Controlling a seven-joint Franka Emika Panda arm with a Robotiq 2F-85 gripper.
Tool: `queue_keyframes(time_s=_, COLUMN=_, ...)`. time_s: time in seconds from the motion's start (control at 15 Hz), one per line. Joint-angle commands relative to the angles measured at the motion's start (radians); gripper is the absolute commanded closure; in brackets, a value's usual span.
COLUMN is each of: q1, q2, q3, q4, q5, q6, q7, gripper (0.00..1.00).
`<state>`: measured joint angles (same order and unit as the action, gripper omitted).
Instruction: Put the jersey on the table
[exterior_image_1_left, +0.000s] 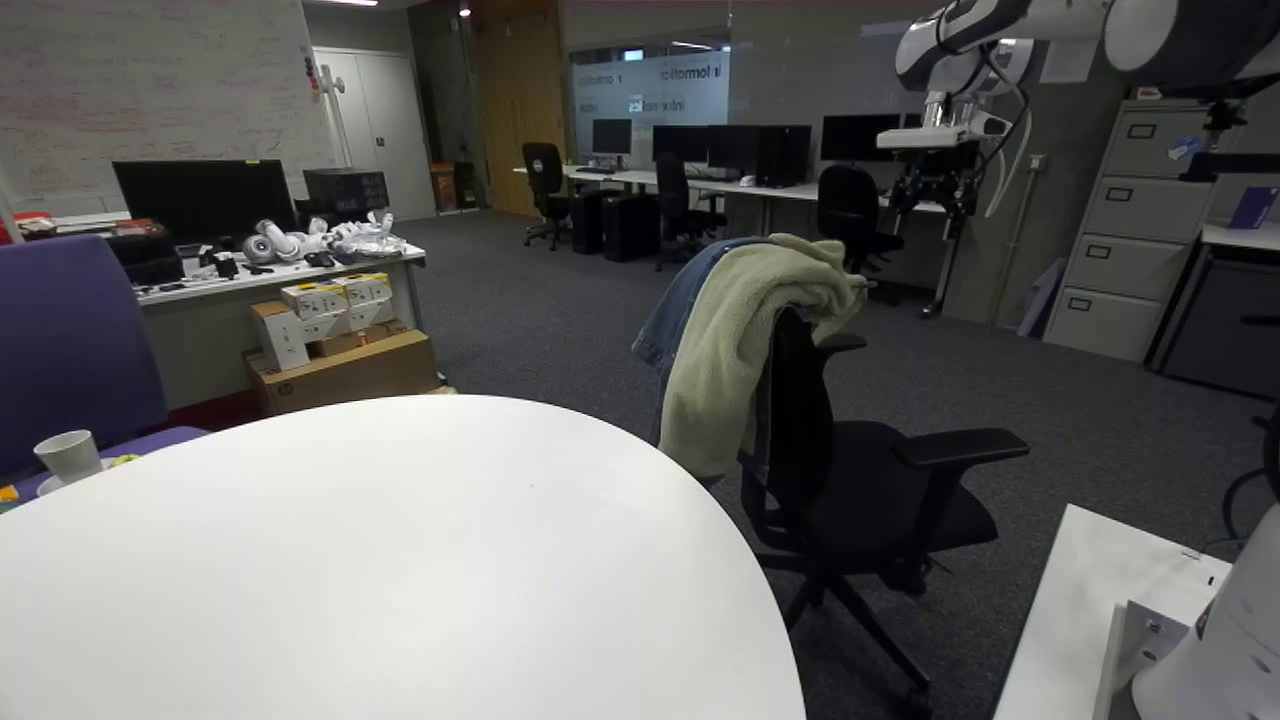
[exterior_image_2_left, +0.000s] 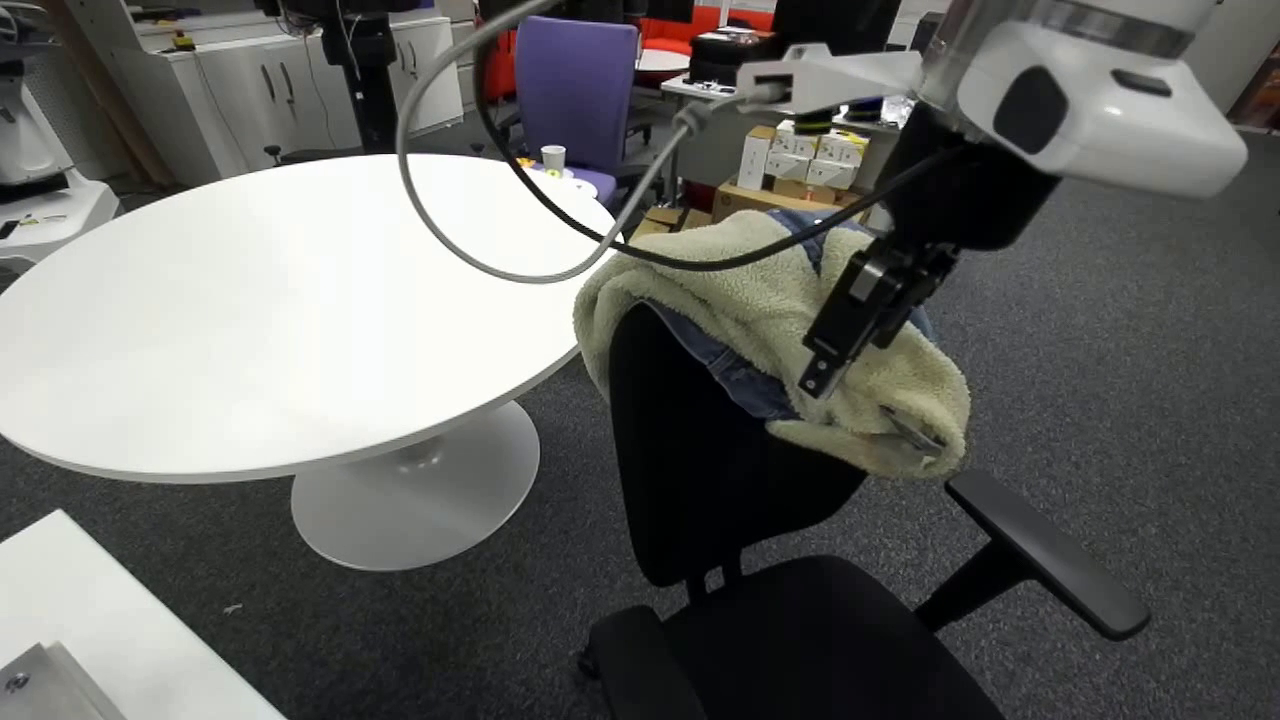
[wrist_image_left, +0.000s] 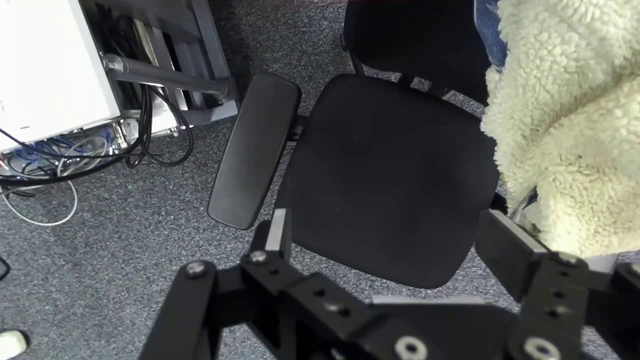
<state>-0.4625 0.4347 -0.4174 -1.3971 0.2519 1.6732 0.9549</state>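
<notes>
The fleece-lined denim jacket (exterior_image_2_left: 770, 310) is draped over the backrest of a black office chair (exterior_image_2_left: 730, 480), much of its cream pile turned outward and blue denim showing along its edges. In an exterior view the jacket (exterior_image_1_left: 745, 330) sits right of centre in the frame, its lower end close to the rim of the round white table (exterior_image_1_left: 400, 560), which fills the lower left; whether they touch, I cannot tell. In an exterior view the table (exterior_image_2_left: 290, 300) takes up the left of the frame, on a white pedestal foot (exterior_image_2_left: 400, 510).

The Robotiq gripper (wrist_image_left: 390, 232) hangs above the chair, its fingers (wrist_image_left: 276, 232) spread wide. In the wrist view the black seat shows between them, and the jacket fills the upper right of the frame, near the finger on that side.

In an exterior view the Panda arm (exterior_image_2_left: 1100, 120) enters at the upper right, with a grey cable (exterior_image_2_left: 530, 278) and a black cable (exterior_image_2_left: 700, 265) looping across the upper middle. A white cup (exterior_image_2_left: 553, 158) stands at top centre, before a purple chair (exterior_image_2_left: 578, 90).
</notes>
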Motion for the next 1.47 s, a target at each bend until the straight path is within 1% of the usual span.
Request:
queue_keyframes(time_s=0.0, q1=-0.081, q2=0.163, q3=0.017, q4=0.220, q5=0.057, q6=-0.119, q7=0.068, gripper=0.00)
queue_keyframes(time_s=0.27, q1=-0.143, q2=0.307, q3=0.015, q4=0.401, q5=0.109, q6=-0.190, q7=0.121, gripper=0.00)
queue_keyframes(time_s=0.53, q1=-0.195, q2=0.409, q3=0.018, q4=0.547, q5=0.141, q6=-0.199, q7=0.145, gripper=0.00)
queue_keyframes(time_s=0.67, q1=-0.214, q2=0.445, q3=0.022, q4=0.598, q5=0.149, q6=-0.204, q7=0.149, gripper=0.00)
queue_keyframes(time_s=0.87, q1=-0.227, q2=0.478, q3=0.030, q4=0.640, q5=0.160, q6=-0.217, q7=0.152, gripper=0.00)
queue_keyframes(time_s=0.93, q1=-0.252, q2=0.464, q3=0.094, q4=0.625, q5=0.114, q6=-0.208, q7=0.164, gripper=0.00)
queue_keyframes(time_s=1.2, q1=-0.278, q2=0.479, q3=0.163, q4=0.656, q5=0.118, q6=-0.221, q7=0.154, gripper=0.00)
queue_keyframes(time_s=1.4, q1=-0.293, q2=0.491, q3=0.201, q4=0.687, q5=0.119, q6=-0.226, q7=0.147, gripper=0.00)
